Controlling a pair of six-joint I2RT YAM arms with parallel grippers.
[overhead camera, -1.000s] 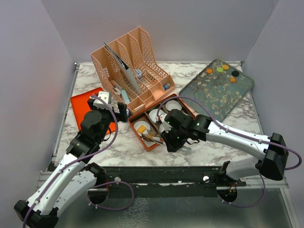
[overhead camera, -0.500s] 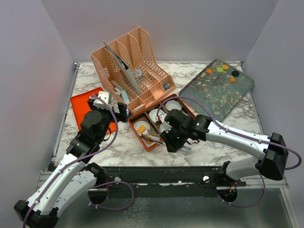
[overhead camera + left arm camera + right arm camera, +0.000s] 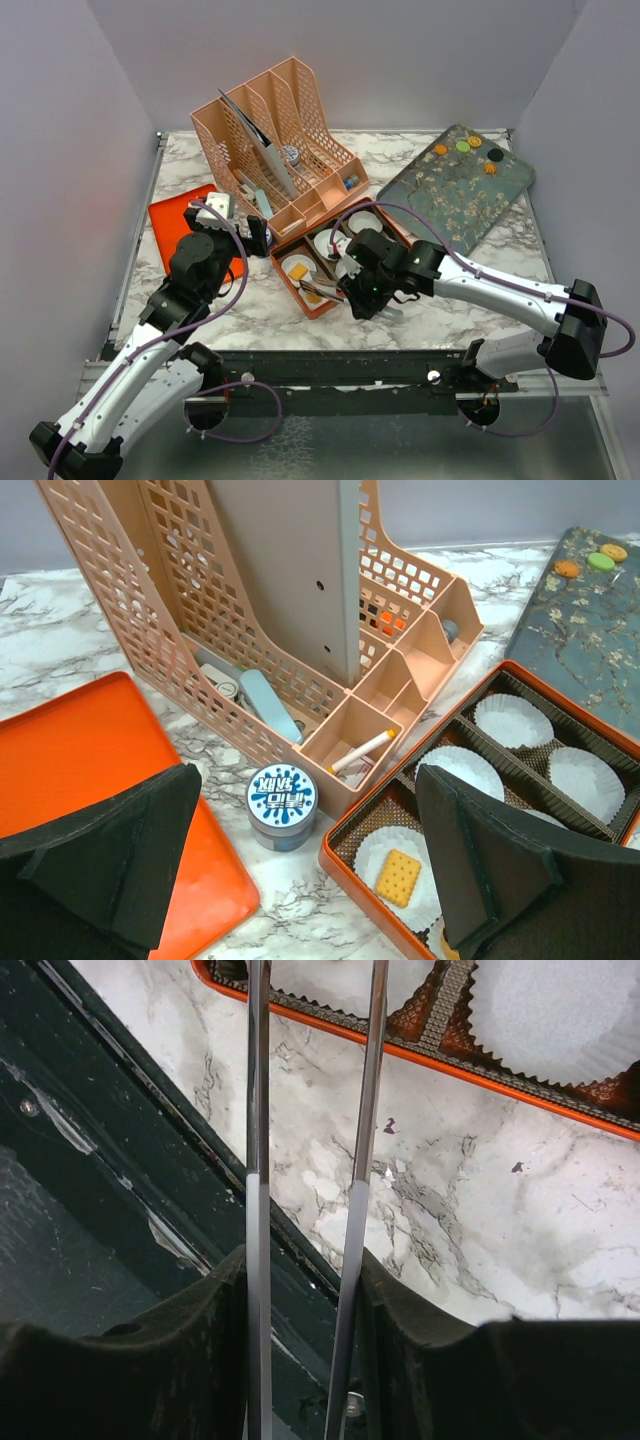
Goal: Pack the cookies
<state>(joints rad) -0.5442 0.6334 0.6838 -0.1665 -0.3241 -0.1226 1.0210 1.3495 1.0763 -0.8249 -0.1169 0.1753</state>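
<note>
On the far right of the white marble table (image 3: 390,150), a dark rectangular tray with a blossom pattern (image 3: 450,205) carries five small round cookies (image 3: 490,168): three orange, one green (image 3: 463,146) and one black (image 3: 495,155). Nearer the middle sits an orange rectangular box with a brown liner (image 3: 345,842), filled with white pleated paper cups (image 3: 513,720). A yellow-orange square cookie (image 3: 398,876) lies flat in the cup at the box's left end. The right claw (image 3: 305,1290) is clamped on a pair of slim metal tongs (image 3: 360,1110), whose tips reach into the box's front row beside another small orange piece (image 3: 312,297); whether they pinch it cannot be told. The left claw (image 3: 305,780) is spread wide, holding nothing, above a flat orange plastic lid (image 3: 80,750) and a round blue-and-white tin (image 3: 281,802). A peach lattice plastic desk organiser (image 3: 130,590) stands just behind the tin.
</note>
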